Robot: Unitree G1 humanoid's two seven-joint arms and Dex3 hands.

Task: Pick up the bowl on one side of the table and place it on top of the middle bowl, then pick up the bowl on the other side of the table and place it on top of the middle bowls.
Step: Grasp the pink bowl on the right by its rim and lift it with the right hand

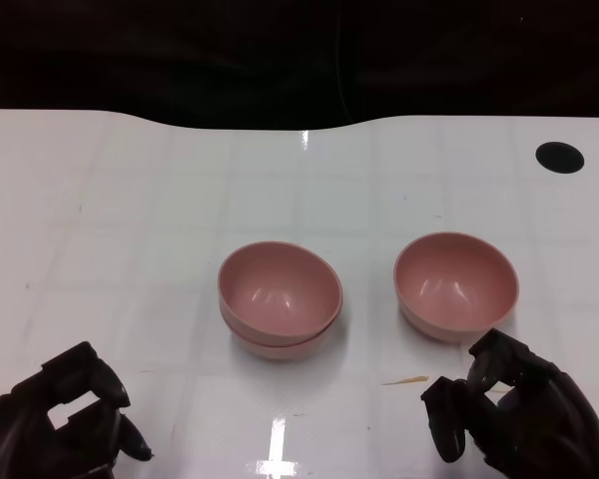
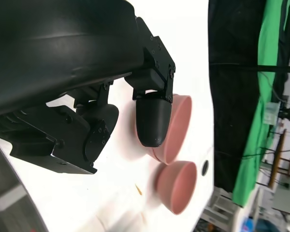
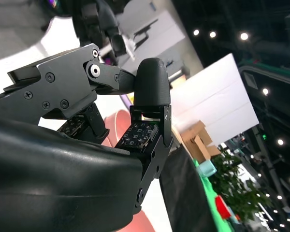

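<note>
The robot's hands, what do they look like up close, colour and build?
Both the left hand and right hand are black and many-fingered, built of angular plates with visible screws. Rounded glossy fingertips cap the fingers; a checkered grid pad lines one inner face.

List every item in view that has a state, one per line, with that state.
Middle stack: two pink bowls nested, upright, untouched.
Right bowl: single, upright on the table, not yet stacked.
Left hand: holds nothing, near the table's front edge.
Right hand: holds nothing, fingers curled, just short of the right bowl.
</note>
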